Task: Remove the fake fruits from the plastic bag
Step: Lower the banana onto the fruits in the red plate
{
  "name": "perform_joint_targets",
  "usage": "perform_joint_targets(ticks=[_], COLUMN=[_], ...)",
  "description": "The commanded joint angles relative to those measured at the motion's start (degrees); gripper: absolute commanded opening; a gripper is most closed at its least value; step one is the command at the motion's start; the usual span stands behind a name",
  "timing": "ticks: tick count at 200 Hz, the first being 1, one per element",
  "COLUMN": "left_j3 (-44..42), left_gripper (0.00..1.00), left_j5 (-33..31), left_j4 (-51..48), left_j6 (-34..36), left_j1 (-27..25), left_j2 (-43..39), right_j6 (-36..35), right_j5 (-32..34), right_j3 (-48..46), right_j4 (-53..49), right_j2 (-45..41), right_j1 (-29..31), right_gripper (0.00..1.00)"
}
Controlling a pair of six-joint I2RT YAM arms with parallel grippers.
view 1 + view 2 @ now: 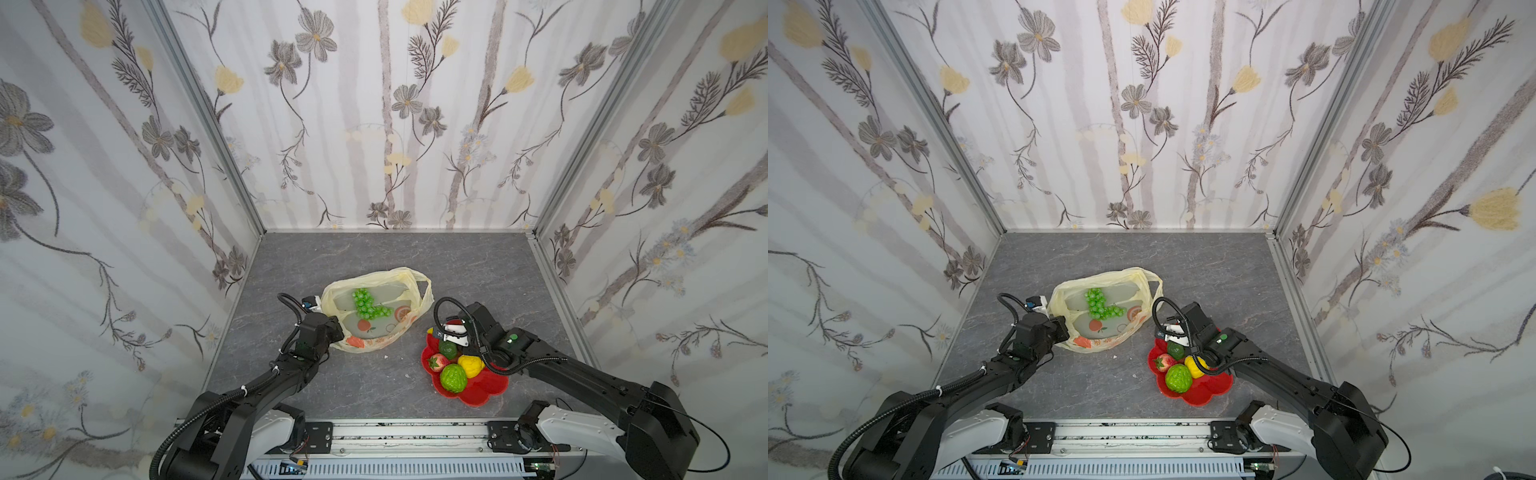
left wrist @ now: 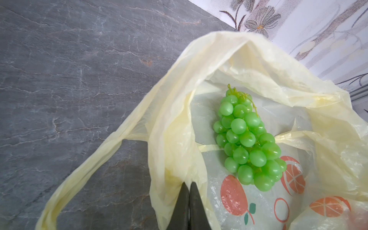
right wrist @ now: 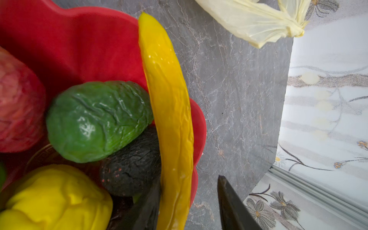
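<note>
Left gripper (image 2: 189, 192): clenched on a fold of the plastic bag (image 1: 399, 276) at its front-left rim, which I judged was propping the mouth open. The bag lay near the middle of the worktop (image 1: 374, 386). On its lower film lay the green grape bunch (image 2: 249, 139), the only fruit I could see inside, apart from the left fingertips and off to one side of them. Toward the front right corner of the worktop, the red dish (image 1: 484, 395) held the strawberry (image 1: 438, 362), bumpy green fruit (image 1: 453, 378), lemon (image 1: 470, 365), avocado (image 3: 99, 119) and a dark piece (image 3: 131, 169). Right gripper (image 3: 189, 196): over the dish's far rim, jaws parted. The banana (image 3: 167, 99) lay between them across that rim, close against one finger, with a clear gap to the other. Step in hand, as I read it: setting down the banana. Next I would need to lift the right arm clear, then reach into the bag mouth for the grapes, closing across the cluster since the bunch looked loose.
</note>
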Motion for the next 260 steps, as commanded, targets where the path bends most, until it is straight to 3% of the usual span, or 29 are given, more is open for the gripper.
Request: perform_joint_targets(ticks=[1,116,260], left_j3=[0.2,0.0,0.0], left_gripper=[0.00,0.00,0.00], left_j5=[-0.7,-0.7,-0.6], left_j4=[1.3,1.2,1.2], left_j6=[0.4,0.4,0.4], left_j1=[0.2,0.1,0.1], left_j2=[-0.2,-0.5,-0.5], right_j6=[-0.1,2.9,1.7], right_j5=[0.3,0.8,7.8], right_j3=[-0.7,-0.9,-2.0], right_j4=[1.7,-0.9,2.4], right_j2=[-0.7,-0.1,0.9], right_j1=[0.0,-2.0,-3.7], right_gripper=[0.50,0.50,0.56])
